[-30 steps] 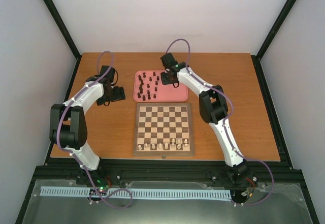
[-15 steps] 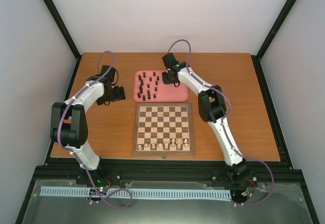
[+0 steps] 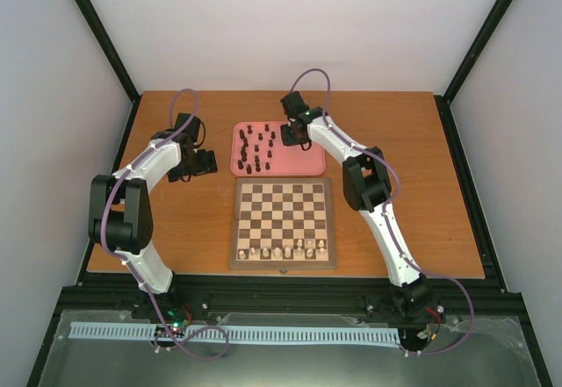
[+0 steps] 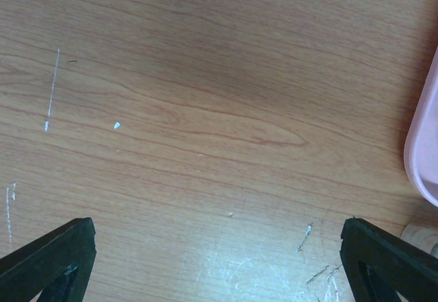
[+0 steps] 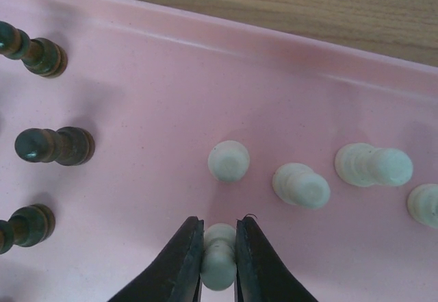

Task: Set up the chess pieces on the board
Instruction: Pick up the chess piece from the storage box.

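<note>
The board (image 3: pixel 283 223) lies at the table's middle with a row of cream chess pieces (image 3: pixel 283 249) along its near edge. The pink tray (image 3: pixel 247 166) behind it holds several dark pieces (image 3: pixel 255 147). My right gripper (image 5: pixel 219 250) is over the tray's right part, shut on a cream-white pawn (image 5: pixel 220 264). Other cream pawns (image 5: pixel 228 161) stand just beyond it, and dark pieces (image 5: pixel 55 145) lie to the left. My left gripper (image 4: pixel 219 300) is open and empty above bare wood, left of the tray (image 4: pixel 423 144).
The left arm (image 3: pixel 149 163) rests left of the tray. The right arm (image 3: pixel 351 159) arches over the table right of the board. Black frame posts stand at the table's back corners.
</note>
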Tool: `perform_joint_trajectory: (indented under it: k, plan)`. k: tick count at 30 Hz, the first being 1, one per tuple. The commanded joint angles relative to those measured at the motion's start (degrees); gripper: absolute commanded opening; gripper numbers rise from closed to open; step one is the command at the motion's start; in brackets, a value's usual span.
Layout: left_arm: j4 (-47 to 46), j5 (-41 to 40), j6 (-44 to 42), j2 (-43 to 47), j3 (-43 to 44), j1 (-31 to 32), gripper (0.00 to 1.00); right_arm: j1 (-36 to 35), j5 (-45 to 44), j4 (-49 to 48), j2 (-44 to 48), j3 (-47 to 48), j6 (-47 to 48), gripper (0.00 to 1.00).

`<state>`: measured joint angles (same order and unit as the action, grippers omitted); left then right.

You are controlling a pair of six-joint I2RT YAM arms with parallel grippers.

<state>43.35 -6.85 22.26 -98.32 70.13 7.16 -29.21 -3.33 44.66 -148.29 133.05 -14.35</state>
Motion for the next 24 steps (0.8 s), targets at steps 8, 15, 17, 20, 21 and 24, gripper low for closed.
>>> perform_joint_trajectory:
  k: [8,15,17,20,21,24]
  plan:
    - [-0.09,0.29,-1.03,1.34,1.29,0.23,1.00,0.48,-1.67,-1.18,3.73,-3.63,1.51,0.06]
    - [-0.24,0.56,-0.94,2.66,0.48,0.23,1.00,-1.19,-2.12,-4.69,15.56,-18.11,2.17,0.06]
    - [-0.28,0.66,-0.93,2.84,0.58,0.22,1.00,-2.29,-2.41,-4.70,19.19,-21.70,2.07,0.06]
    - [-0.29,0.54,-0.94,2.89,0.86,0.22,1.00,-4.50,-2.36,-5.10,25.87,-29.17,1.06,0.06]
    - [-0.26,0.45,-0.84,2.92,0.95,0.22,1.00,-5.49,-2.38,-5.38,28.20,-32.06,0.69,0.06]
    - [-0.22,0.51,-0.86,3.03,1.21,0.22,1.00,-9.12,-2.56,-5.05,35.13,-40.15,-1.16,0.06]
